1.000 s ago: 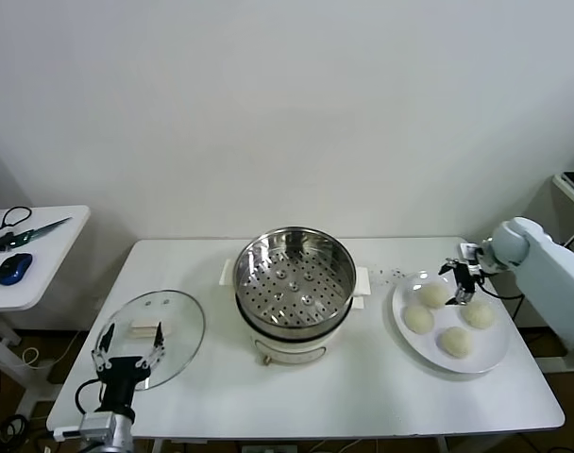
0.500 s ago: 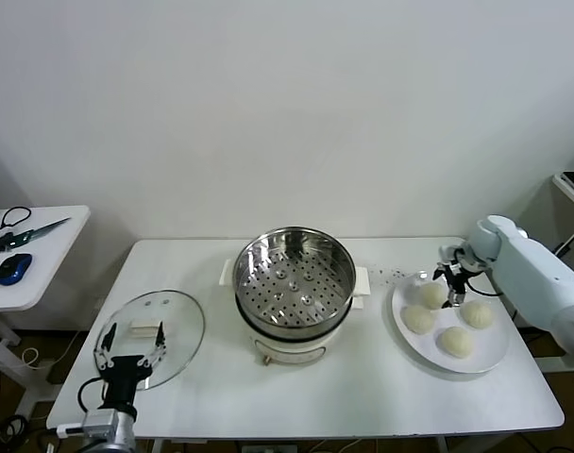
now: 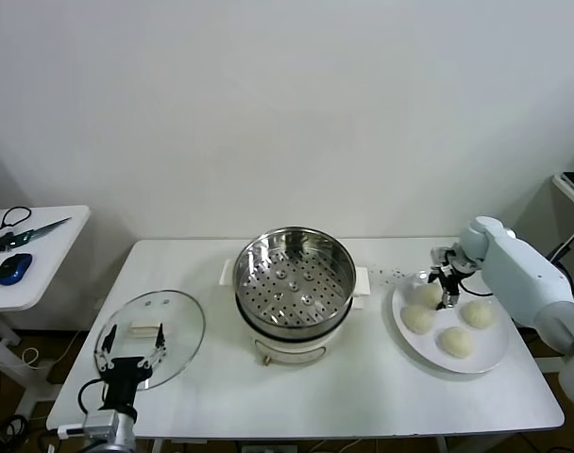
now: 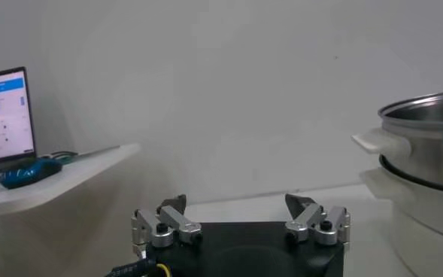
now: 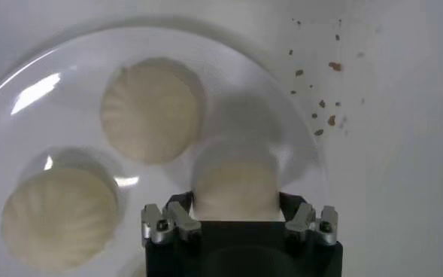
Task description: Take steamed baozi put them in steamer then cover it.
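Observation:
Several cream-white baozi lie on a white plate at the table's right. My right gripper is down over the plate's far left part, starting to close on one baozi that fills the gap between its fingers. Three others lie free beside it. The steel steamer stands uncovered at the table's middle, its perforated tray bare. The glass cover lies flat at the front left. My left gripper hangs open at the cover's near edge, holding nothing.
A low side table at the far left carries scissors and a blue mouse. Brown crumbs dot the table between steamer and plate. A laptop screen shows in the left wrist view.
My right gripper slid left across the plate and came down on the far-left baozi, its fingers closing from open onto the bun. The left arm stayed put.

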